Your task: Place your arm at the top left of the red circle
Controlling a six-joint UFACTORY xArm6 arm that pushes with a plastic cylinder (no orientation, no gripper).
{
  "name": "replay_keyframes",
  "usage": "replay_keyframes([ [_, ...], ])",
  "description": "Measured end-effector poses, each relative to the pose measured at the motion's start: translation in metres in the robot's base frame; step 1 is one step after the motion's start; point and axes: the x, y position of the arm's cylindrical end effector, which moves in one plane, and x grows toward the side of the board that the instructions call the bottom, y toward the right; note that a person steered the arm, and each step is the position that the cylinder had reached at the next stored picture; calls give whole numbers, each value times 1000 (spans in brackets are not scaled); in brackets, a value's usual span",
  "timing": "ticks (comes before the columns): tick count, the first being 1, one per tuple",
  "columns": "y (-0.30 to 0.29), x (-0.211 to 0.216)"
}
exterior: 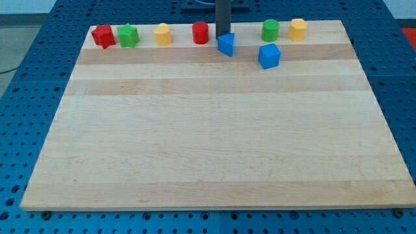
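Note:
The red circle [200, 32] is a short red cylinder near the board's top edge, a little left of centre. My tip [223, 34] comes down from the view's top, just right of the red circle and right behind a blue block [225, 44], which hides its very end. The tip stands between the red circle and the blue block, close to both.
Along the top edge from the left stand a red star-like block [103, 36], a green block [128, 35] and a yellow block [162, 34]. To the right are a blue cube [269, 56], a green cylinder [270, 29] and a yellow block [298, 29]. The wooden board [214, 130] lies on a blue pegboard.

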Motion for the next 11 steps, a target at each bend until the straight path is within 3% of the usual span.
replay_keyframes([
  [2, 27, 35],
  [4, -83, 9],
  [6, -28, 8],
  [7, -4, -25],
  [8, -24, -61],
  [11, -125, -60],
])
